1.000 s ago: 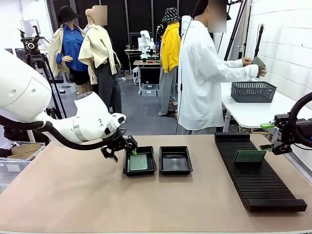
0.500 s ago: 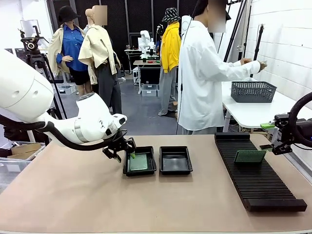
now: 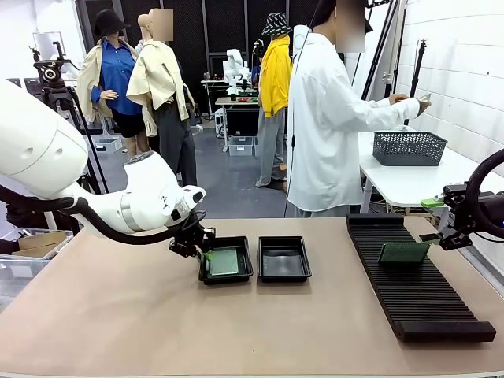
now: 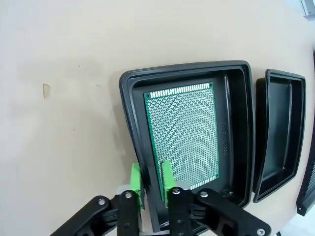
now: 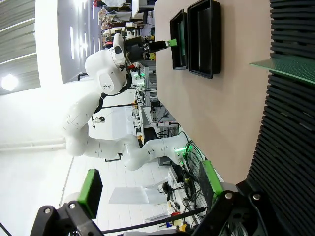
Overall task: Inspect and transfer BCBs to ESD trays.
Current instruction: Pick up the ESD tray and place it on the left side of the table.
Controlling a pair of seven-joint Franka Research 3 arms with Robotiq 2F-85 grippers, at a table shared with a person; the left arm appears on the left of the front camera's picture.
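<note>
The left arm (image 3: 134, 209) ends low at the left rim of a shallow black glossy plastic tray (image 3: 227, 278) on the tan table (image 3: 118, 315). From the front, its jaws are half hidden behind their own black housing.

The left wrist camera shows them better. The two green pads (image 4: 135, 183) stand narrowly apart, one outside the tray's wall and one inside it. The inner pad is over the edge of the small flat green perforated circuit board (image 4: 184, 135) lying on the tray floor. The fingers cover that corner, so I cannot tell whether the pads actually pinch the wall.

A second identical black tray (image 3: 283, 276) sits just beside the first and holds nothing.

The right arm (image 3: 480, 209) is cut off by the picture's edge. Its jaws are released, with wide-set pads (image 5: 90, 191) and nothing between them. They are near another green circuit board (image 3: 404, 252) resting on the long black ribbed rack (image 3: 417, 295).

The person in the white coat (image 3: 323, 134) has their hands raised above a grey mesh basket (image 3: 409, 148). Anything held there is too small to make out.

A second ago the left jaws hung wide above the tray's corner; they have since dropped and drawn in. The person was then holding a dark board. The right arm and the rack's board have not moved.
</note>
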